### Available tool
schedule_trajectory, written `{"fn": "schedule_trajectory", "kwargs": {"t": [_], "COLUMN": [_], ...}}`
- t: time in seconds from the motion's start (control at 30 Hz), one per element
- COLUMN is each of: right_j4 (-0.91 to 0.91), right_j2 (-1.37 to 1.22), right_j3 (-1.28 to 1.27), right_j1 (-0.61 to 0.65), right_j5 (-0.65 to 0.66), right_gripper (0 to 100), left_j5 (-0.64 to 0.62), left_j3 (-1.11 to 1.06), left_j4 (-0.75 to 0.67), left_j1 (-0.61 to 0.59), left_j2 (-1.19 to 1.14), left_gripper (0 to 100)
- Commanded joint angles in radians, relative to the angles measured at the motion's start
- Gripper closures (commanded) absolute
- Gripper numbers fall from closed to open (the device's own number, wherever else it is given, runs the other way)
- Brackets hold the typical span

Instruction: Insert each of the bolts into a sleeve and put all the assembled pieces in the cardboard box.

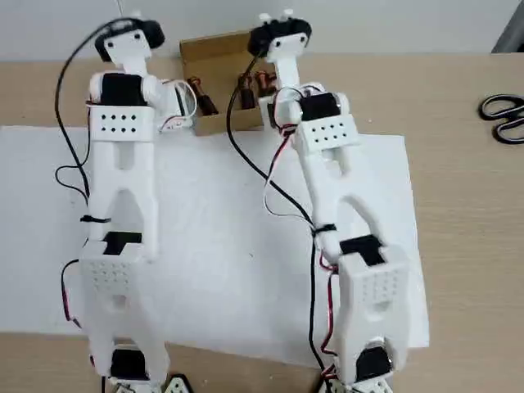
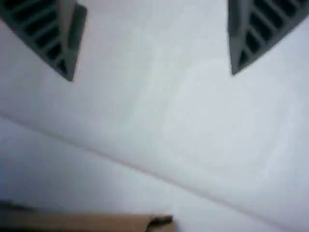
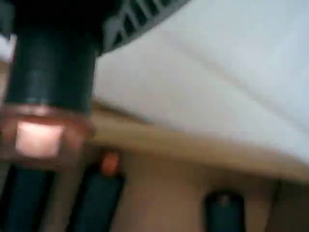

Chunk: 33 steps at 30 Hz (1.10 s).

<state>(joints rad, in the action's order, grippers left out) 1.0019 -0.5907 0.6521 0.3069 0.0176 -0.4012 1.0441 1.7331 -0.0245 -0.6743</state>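
And the right gripper (image 1: 257,85) is clamped on a black sleeve (image 3: 52,67), a copper bolt head (image 3: 38,137) showing at its end, hanging right over the cardboard box (image 1: 214,51). Below it, more assembled pieces (image 3: 99,193) lie on the box floor. The left gripper (image 2: 152,75) has its fingers wide apart with nothing between them, just beside the box wall, above the white paper sheet (image 1: 213,246). Scissors (image 1: 503,115) lie well off past the right arm.

There are two arms (image 1: 123,188), one cardboard box (image 1: 214,51), one white paper sheet (image 1: 213,246), one pair of scissors (image 1: 503,115), and at least three bolt pieces (image 1: 202,98), each a bolt in a sleeve
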Motion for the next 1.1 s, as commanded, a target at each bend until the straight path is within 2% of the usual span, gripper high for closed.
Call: {"fn": "schedule_trajectory", "kwargs": {"t": [0.0, 0.33, 0.7, 1.07], "right_j4": [-0.125, -0.363, -0.516, -0.544], "right_j2": [-0.036, -0.16, -0.32, -0.346], "right_j3": [0.129, 0.221, 0.233, 0.233], "right_j1": [-0.005, 0.073, 0.13, 0.127], "right_j5": [0.005, 0.003, 0.011, 0.003], "right_gripper": [99.5, 99.5, 99.4, 85.8], "left_j5": [-0.003, -0.029, -0.031, -0.044], "left_j3": [0.068, 0.07, 0.073, 0.067], "left_j4": [0.018, 0.018, 0.02, 0.02], "left_j1": [0.015, 0.02, 0.02, 0.035], "left_j2": [0.012, 0.012, 0.014, 0.126], "left_gripper": [80, 80, 80, 81]}}
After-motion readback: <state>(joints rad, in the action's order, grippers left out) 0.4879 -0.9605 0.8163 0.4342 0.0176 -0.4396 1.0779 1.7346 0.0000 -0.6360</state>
